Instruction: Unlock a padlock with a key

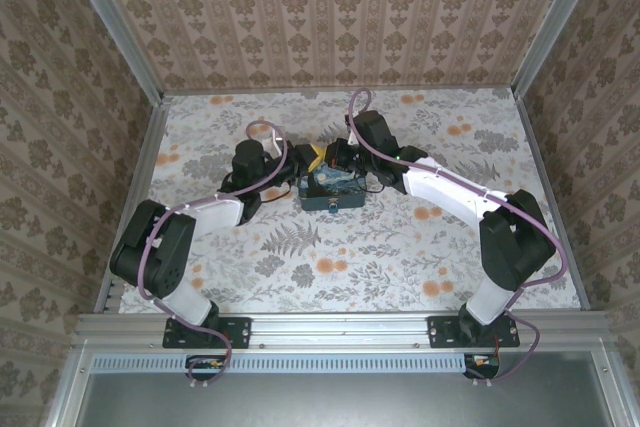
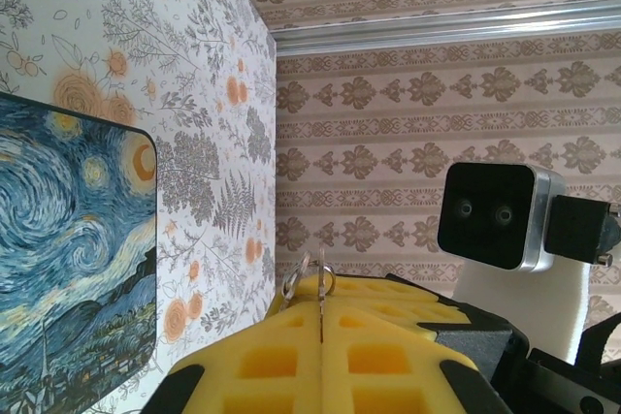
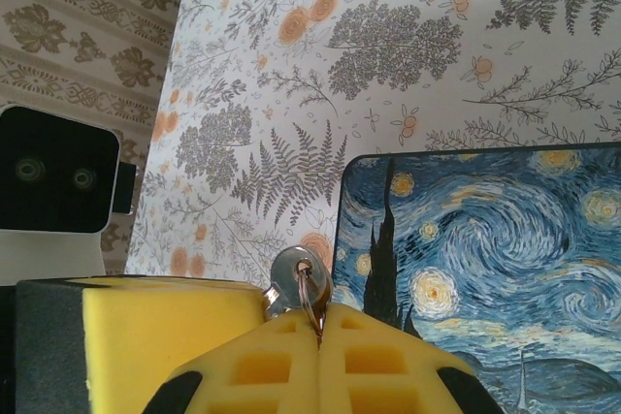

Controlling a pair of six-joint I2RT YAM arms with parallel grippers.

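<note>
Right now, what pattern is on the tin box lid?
Blue-and-yellow swirling night sky on the tin box, best in the right wrist view.

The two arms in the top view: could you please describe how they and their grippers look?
Both the left arm and right arm have black joint housings, white links and looping purple cables. The left gripper and right gripper are yellow with a moulded grid, on black mounts.

On the table [image 1: 400, 267] the box [image 1: 332, 192] lies central; left jaws and right jaws sit close together at its far side.
</note>
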